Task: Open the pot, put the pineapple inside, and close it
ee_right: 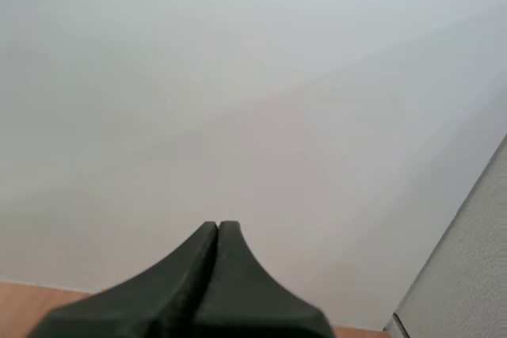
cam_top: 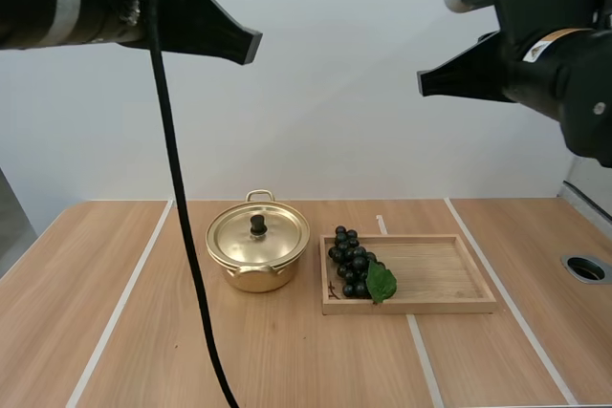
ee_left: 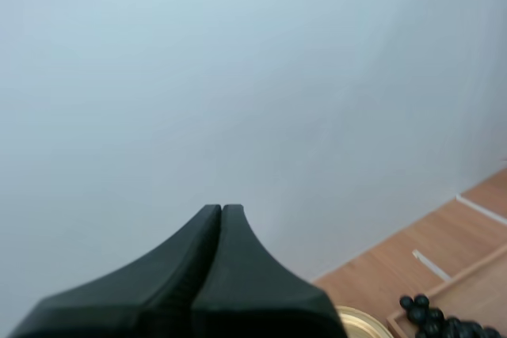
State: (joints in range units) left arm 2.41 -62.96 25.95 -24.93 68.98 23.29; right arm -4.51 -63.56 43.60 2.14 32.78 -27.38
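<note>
Left claw and right claw hang closed, high over table.

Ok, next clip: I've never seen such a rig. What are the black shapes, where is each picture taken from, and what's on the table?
These are two robot arms, each ending in a black two-fingered gripper. The high view looks down over the table from behind the arms; the left gripper and right gripper hang well above it, both shut, holding nothing. The other two pictures come from a camera on each wrist: the dark wedge is that arm's own closed fingers. On the table stands a golden pot with its lid on, beside a wooden tray holding a bunch of grapes.
</note>
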